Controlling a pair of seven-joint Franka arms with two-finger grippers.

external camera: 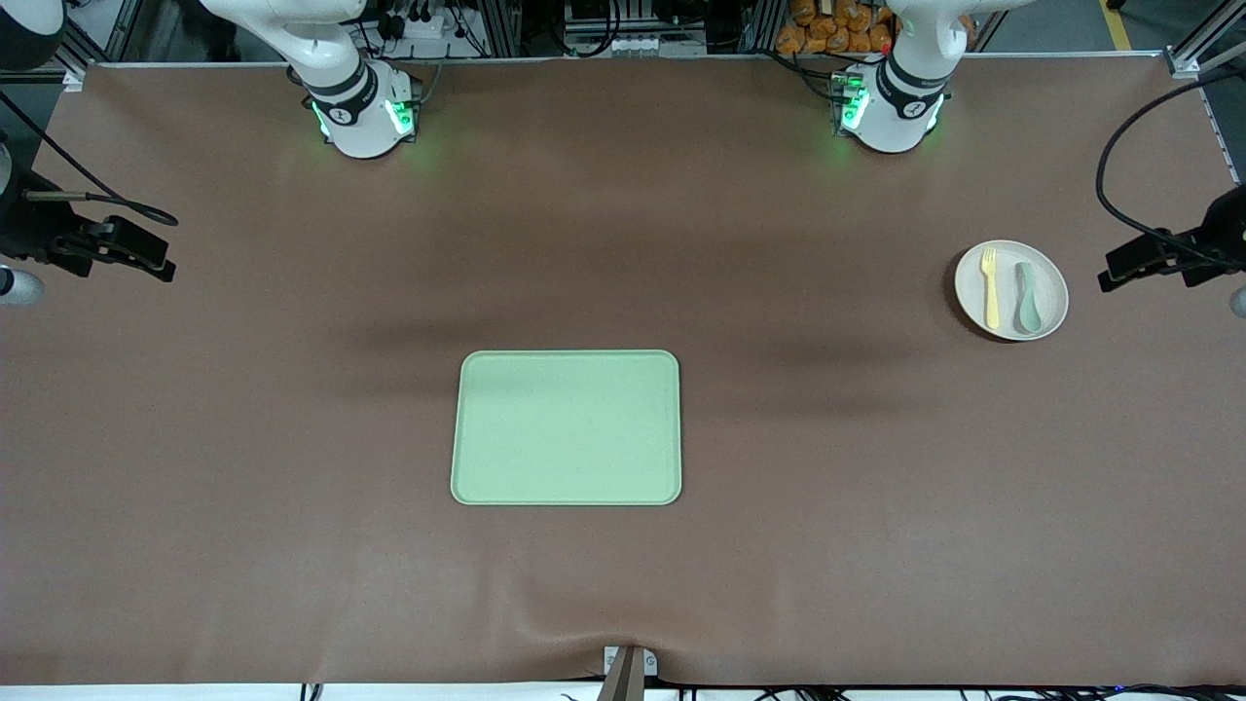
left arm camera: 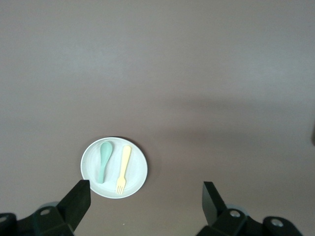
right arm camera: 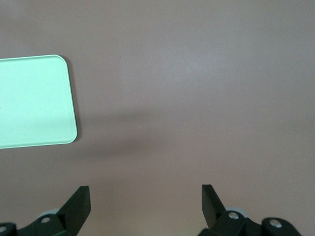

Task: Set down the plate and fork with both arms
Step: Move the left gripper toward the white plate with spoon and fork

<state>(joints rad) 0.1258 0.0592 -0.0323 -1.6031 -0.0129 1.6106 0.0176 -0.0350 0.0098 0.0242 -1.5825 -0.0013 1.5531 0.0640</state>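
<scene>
The off-white plate (external camera: 1054, 292) lies on the brown table toward the left arm's end. The pale yellow fork (external camera: 991, 288) lies in it, beside a grey-green spoon (external camera: 1027, 297). My left gripper (left arm camera: 146, 188) is open and empty, high over the table. Its wrist view shows the plate (left arm camera: 139, 169) with the fork (left arm camera: 123, 167) and the spoon (left arm camera: 103, 161) well below it. My right gripper (right arm camera: 145, 189) is open and empty, high over bare table beside the tray. Both grippers show in the front view.
A rectangular pale green tray (external camera: 567, 427) lies mid-table, nearer to the front camera than the plate; two corners show in the right wrist view (right arm camera: 34, 101). My black grippers with cables hang over both ends of the table (external camera: 1168, 255) (external camera: 92, 243).
</scene>
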